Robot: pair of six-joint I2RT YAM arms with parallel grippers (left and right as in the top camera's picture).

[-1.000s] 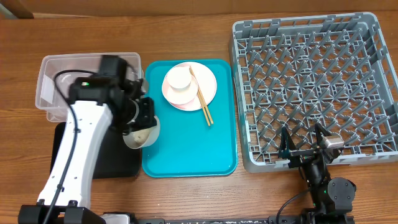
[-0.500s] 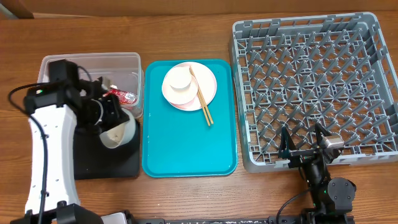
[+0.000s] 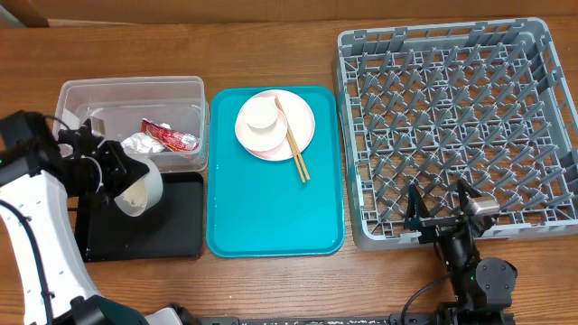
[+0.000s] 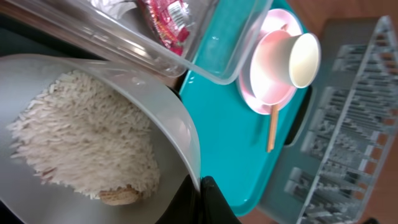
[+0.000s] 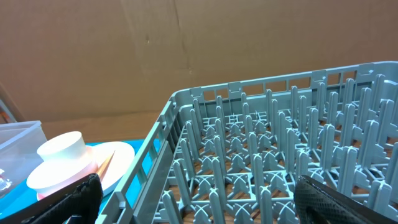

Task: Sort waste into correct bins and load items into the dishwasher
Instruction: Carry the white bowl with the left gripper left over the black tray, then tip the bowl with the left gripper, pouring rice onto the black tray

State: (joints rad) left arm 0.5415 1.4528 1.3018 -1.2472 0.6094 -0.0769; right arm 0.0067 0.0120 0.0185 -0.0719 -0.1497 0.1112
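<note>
**Overhead, then each wrist: rice bowl gripped left of the teal tray**

Overhead view. The teal tray [image 3: 271, 212] is taken as the landmark. Just beside its left edge, at the near end, the black tray [image 3: 176, 230] is seen. The clear tub [image 3: 131, 85] is set to the left of the teal tray's far end. In the tub a crumpled napkin [image 3: 140, 144] and a red-and-white wrapper [image 3: 172, 136] are lying side by side. The left gripper [image 3: 120, 179] is clenched on the rim of a pale bowl [image 3: 143, 187]. The bowl is held tipped onto its side above the black tray, well left of the teal tray. On the teal tray's far half a pink plate [image 3: 304, 128] is placed, with a white cup [image 3: 260, 115] on it. The chopsticks [image 3: 293, 144] are laid across the plate's right side and reach onto the tray. The grey dish rack [image 3: 452, 117] is set close to the teal tray's right edge. The right gripper [image 3: 442, 209] is seen at the rack's near wall, to the right of the teal tray, with its jaws spread and nothing between them.

Left wrist view. The bowl's rim is pinched by the dark fingers [image 4: 211, 200]. A heap of white rice [image 4: 81, 143] is held inside the bowl, with a small tan piece at the heap's lower edge. Beyond the bowl, the tub with the wrapper is seen, then the teal tray with the plate and cup.

Right wrist view. The two fingertips are seen far apart at the bottom corners, with the rack's pegs between and ahead of them. The plate and cup are seen on the teal tray to the left.
</note>
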